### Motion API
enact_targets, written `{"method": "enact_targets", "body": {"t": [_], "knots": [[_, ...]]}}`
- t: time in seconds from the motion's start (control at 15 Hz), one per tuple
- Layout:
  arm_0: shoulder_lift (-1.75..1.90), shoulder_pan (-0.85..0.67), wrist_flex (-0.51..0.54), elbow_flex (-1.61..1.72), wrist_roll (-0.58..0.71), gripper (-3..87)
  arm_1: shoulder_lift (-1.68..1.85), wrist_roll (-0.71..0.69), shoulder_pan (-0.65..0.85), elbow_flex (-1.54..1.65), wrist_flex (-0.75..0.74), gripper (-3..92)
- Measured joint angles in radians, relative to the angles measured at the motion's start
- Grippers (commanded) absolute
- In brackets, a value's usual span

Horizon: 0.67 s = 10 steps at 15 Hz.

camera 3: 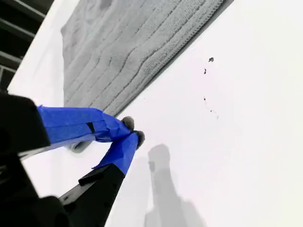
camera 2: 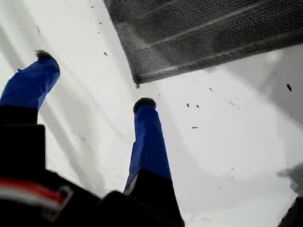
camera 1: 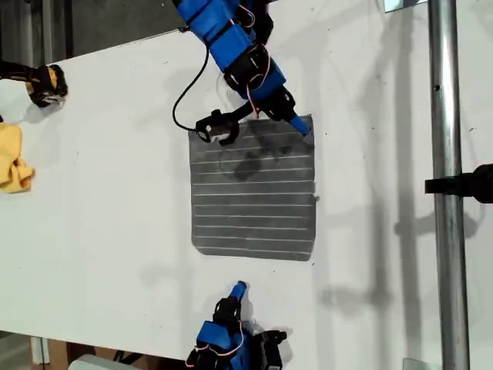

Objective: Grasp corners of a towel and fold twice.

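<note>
First end effector: my first end effector [camera 2: 94,80] hanging with jaws wide apart, gripping nothing, just off a corner [camera 2: 142,73] of the towel [camera 1: 253,193], likely lining up a pinch there.
Second end effector: my second end effector [camera 3: 131,130] sitting with tips pressed together, empty, just off the towel's opposite hem, probably waiting.
Towel: lying flat on the desk [camera 1: 100,216], unfolded.
Containers: none showing. Only a yellow cloth [camera 1: 11,158] and a black-and-yellow tool lying at the exterior view's left edge.

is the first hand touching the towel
Apart. The first wrist view shows bare table between my first hand, open, and the towel corner. The exterior view doesn't show that gap.
</note>
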Motion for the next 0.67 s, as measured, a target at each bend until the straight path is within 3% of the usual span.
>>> {"method": "enact_targets", "body": {"t": [0.4,0.47,0.53,0.67], "knots": [[0.000,0.006,0.000,0.000,0.000,-1.5,-0.268,0.067,-0.028,0.094,-0.229,33.3],[0.000,0.006,0.000,0.000,0.000,-1.5,-0.291,0.072,-0.028,0.094,-0.242,27.3],[0.000,0.006,0.000,0.000,0.000,-1.5,-0.307,0.075,-0.026,0.092,-0.244,10.4],[0.000,0.006,0.000,0.000,-0.014,-1.5,-0.321,0.115,-0.020,0.091,-0.264,5.2]]}}
